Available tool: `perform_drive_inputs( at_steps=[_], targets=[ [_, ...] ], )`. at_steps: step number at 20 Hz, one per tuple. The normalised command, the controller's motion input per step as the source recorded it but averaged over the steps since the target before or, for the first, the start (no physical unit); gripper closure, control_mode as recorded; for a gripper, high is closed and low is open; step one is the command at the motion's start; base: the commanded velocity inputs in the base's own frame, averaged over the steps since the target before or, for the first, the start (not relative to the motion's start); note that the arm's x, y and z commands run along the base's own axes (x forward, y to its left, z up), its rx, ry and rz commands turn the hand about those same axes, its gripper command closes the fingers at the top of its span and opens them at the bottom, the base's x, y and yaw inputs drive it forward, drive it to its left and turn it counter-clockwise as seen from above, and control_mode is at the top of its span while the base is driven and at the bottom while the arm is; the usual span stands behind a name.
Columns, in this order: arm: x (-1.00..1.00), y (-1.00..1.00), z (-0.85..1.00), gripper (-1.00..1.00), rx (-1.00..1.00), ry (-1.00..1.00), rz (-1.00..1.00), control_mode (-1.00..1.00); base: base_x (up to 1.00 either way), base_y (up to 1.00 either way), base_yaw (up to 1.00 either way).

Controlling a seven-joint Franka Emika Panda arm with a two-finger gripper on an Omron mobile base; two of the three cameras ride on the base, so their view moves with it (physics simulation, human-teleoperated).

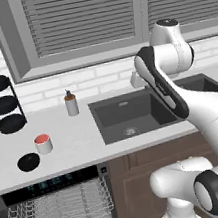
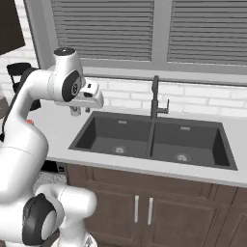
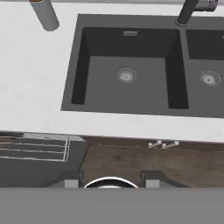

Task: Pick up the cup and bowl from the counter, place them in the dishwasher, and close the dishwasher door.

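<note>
The white arm's hand hangs above the pale grey worktop, left of the dark double-basin sink and its dark tap

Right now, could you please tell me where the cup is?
In the left base view, the cup stands on the counter left of the sink, just beside the black bowl.

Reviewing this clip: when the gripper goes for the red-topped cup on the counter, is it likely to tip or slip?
The cup is short and squat, standing upright on the flat counter, so it probably resists tipping. Its smooth, handleless sides may slip in a loose pinch. The bowl sits close beside it, so a sideways nudge could knock that.
</note>
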Motion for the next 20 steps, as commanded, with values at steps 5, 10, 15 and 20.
perform_drive_inputs(
  at_steps=[5, 10, 15, 20],
  targets=[
    [0.00, 0.00, 0.00, -1.00, 0.00, 0.00, 0.00, 1.00, 0.00, 0.00, 0.00],
    [0.00, 0.00, 0.00, -1.00, 0.00, 0.00, 0.00, 1.00, 0.00, -0.04, 0.04],
    [0.00, 0.00, 0.00, -1.00, 0.00, 0.00, 0.00, 1.00, 0.00, -0.33, 0.39],
    [0.00, 0.00, 0.00, -1.00, 0.00, 0.00, 0.00, 1.00, 0.00, -0.27, 0.48]
  ],
)
